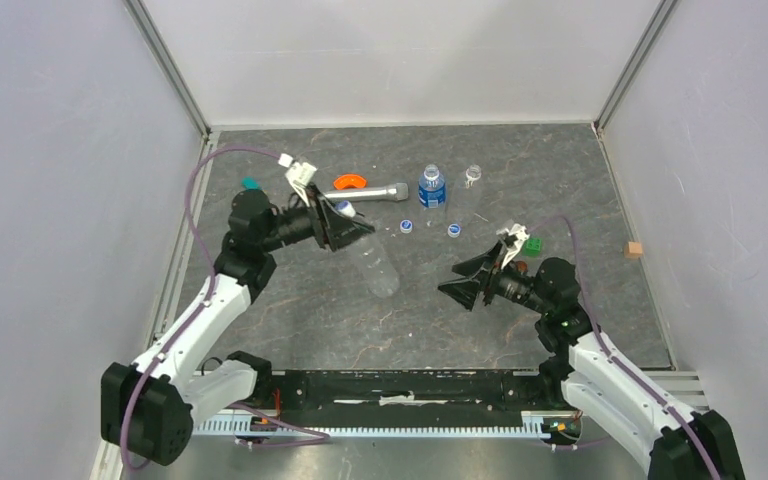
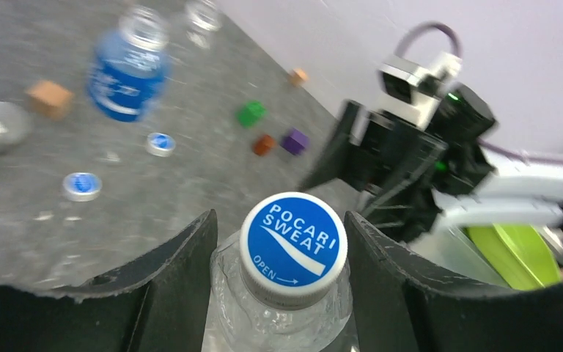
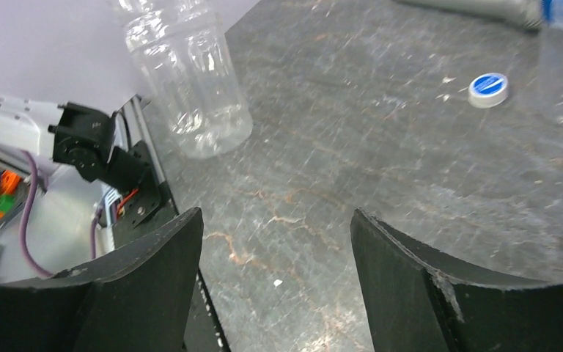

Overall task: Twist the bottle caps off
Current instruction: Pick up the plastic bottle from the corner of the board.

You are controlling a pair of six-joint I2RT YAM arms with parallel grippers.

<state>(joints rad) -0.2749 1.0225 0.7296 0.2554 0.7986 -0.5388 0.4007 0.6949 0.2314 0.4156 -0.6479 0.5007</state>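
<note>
My left gripper [image 1: 345, 226] is shut on the neck of a clear unlabelled bottle [image 1: 378, 266] and holds it tilted. The bottle's cap [image 2: 293, 246], white with a blue top, is still on and sits between my left fingers [image 2: 179, 282]. The bottle's body also shows in the right wrist view [image 3: 190, 73]. My right gripper [image 1: 463, 284] is open and empty, facing the bottle from the right, apart from it. A blue-labelled bottle [image 1: 431, 187] and a small clear bottle [image 1: 473, 175] stand at the back with open necks. Two loose caps [image 1: 406, 225] [image 1: 454, 230] lie in front of them.
A silver cylinder [image 1: 380, 192] and an orange curved piece [image 1: 350, 181] lie at the back left. A green cube [image 1: 533, 243] sits by my right wrist. A brown wooden cube [image 1: 634, 249] is at the far right. Walls enclose the table.
</note>
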